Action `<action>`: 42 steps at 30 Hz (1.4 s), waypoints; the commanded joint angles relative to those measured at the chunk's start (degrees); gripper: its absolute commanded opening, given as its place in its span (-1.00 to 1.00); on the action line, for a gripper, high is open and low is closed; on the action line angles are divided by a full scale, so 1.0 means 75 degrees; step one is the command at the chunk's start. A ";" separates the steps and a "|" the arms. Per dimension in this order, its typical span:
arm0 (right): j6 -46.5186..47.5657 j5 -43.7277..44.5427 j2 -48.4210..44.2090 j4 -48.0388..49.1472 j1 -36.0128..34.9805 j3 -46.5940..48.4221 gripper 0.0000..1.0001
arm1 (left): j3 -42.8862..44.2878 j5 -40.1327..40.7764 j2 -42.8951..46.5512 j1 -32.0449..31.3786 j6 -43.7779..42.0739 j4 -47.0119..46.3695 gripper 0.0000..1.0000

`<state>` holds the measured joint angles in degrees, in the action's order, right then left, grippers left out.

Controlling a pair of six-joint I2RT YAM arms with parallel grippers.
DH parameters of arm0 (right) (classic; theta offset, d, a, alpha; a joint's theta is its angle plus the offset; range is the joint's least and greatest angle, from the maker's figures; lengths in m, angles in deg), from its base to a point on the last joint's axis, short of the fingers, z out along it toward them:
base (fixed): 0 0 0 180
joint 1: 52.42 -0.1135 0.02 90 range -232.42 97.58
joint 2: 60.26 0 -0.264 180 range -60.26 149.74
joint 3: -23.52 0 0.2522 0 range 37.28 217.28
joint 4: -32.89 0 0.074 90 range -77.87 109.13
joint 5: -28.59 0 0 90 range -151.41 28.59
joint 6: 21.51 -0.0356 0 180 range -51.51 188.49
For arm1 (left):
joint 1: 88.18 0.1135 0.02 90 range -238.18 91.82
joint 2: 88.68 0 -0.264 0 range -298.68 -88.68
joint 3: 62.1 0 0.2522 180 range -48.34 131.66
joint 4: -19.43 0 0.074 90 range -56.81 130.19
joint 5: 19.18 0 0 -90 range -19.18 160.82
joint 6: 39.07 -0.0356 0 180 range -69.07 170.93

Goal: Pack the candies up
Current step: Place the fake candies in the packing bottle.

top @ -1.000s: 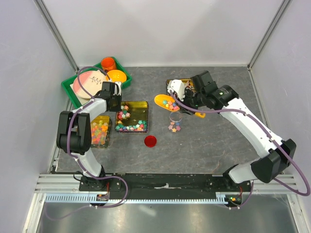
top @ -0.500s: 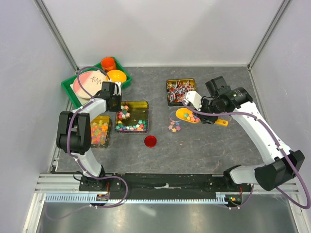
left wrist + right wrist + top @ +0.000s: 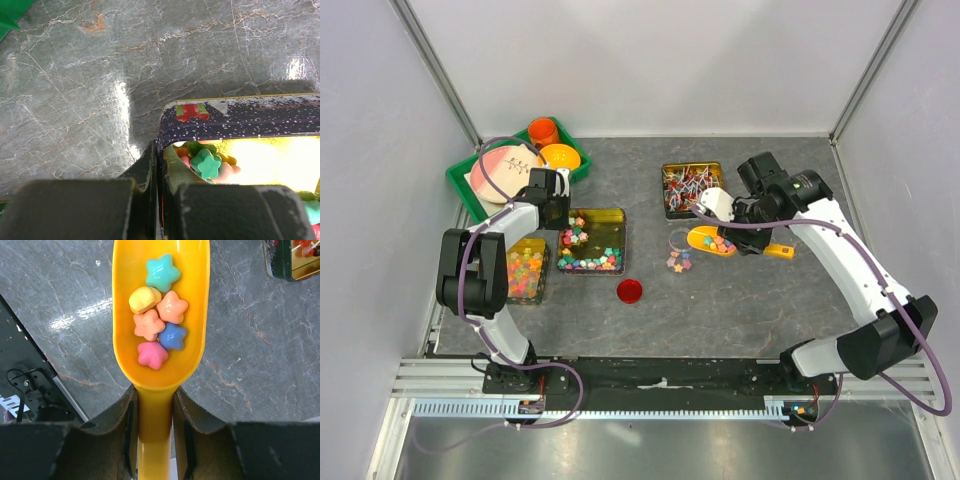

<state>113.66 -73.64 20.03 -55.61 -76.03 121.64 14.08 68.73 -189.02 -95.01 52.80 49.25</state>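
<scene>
currently six pastel star-shaped candies (image 3: 159, 325) are held in a yellow plastic scoop (image 3: 125, 300), its handle pinched by the right gripper (image 3: 155, 407) beside a small clear cup (image 3: 680, 252). the wall of a gold rectangular metal tin (image 3: 240, 117) is pinched by the left gripper (image 3: 159, 165).

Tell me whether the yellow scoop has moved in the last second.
Yes. The yellow scoop, in the right claw, went right and toward the arm bases: from beyond the clear cup to its right side.
</scene>
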 commanded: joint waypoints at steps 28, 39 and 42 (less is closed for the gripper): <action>-0.0444 0.1407 0.0779 -0.0101 -0.0683 0.0881 -1.00 | 0.0046 -0.0155 -0.0017 0.0067 -0.0097 -0.0429 -0.97; -0.0491 0.1818 0.0990 -0.0230 -0.0882 0.1081 -1.00 | 0.0046 -0.0155 -0.0040 0.0067 -0.0109 -0.0441 -0.97; -0.0526 0.1946 0.1013 -0.0253 -0.0929 0.1092 -1.00 | 0.0046 -0.0155 -0.0040 0.0067 -0.0109 -0.0441 -0.97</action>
<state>110.60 -61.29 27.35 -56.90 -82.28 127.45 14.08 68.73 -189.15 -94.99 52.80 49.16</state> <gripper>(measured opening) 0.349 0.041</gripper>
